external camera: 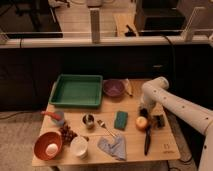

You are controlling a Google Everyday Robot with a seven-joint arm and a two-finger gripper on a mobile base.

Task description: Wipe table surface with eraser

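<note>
Currently the claw (145, 112) hangs just above the orange fruit (142, 122) on the tan wooden desk (135, 102); the small black oblong eraser (159, 121) lies just right of that fruit.

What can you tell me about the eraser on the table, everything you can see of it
The eraser is a small, plain black oblong block, matte and dark with no markings visible. It lies flat on the light tan wooden table surface near the right edge, just right of an orange fruit and above the long black-handled utensil. The gripper hangs just to its left, over the fruit; whether it touches the eraser is unclear. Finer detail is not discernible.
</note>
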